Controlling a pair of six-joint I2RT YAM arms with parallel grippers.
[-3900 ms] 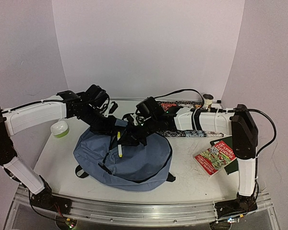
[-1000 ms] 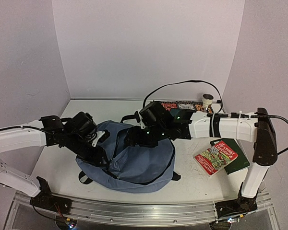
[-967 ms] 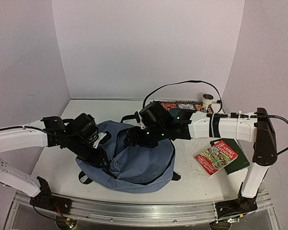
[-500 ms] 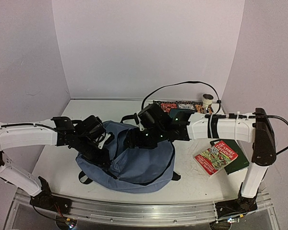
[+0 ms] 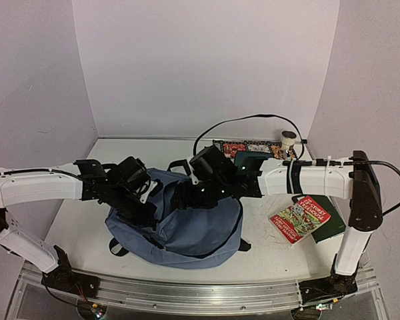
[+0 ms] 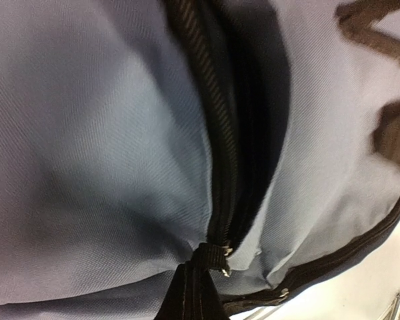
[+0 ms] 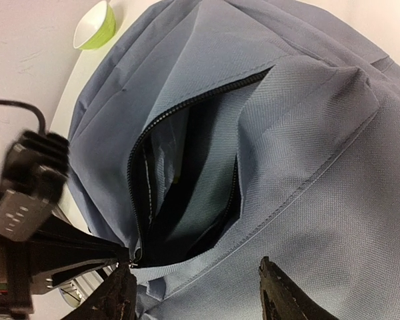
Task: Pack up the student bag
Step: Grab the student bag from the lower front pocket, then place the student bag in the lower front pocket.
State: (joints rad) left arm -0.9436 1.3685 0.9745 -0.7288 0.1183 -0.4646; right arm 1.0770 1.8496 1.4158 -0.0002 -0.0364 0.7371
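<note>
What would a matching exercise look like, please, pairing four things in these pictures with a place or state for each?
Things:
1. slate-blue fabric backpack
2. red illustrated paperback book
3. lime-green bowl
4. left claw

Places or states:
A. closed, at the end of a zipper
B. on the right side of the table
C. lying mid-table, one zipper open
D. beyond the backpack, at the top edge of the right wrist view

Pairs: 1-C, 2-B, 3-D, 4-A.
</note>
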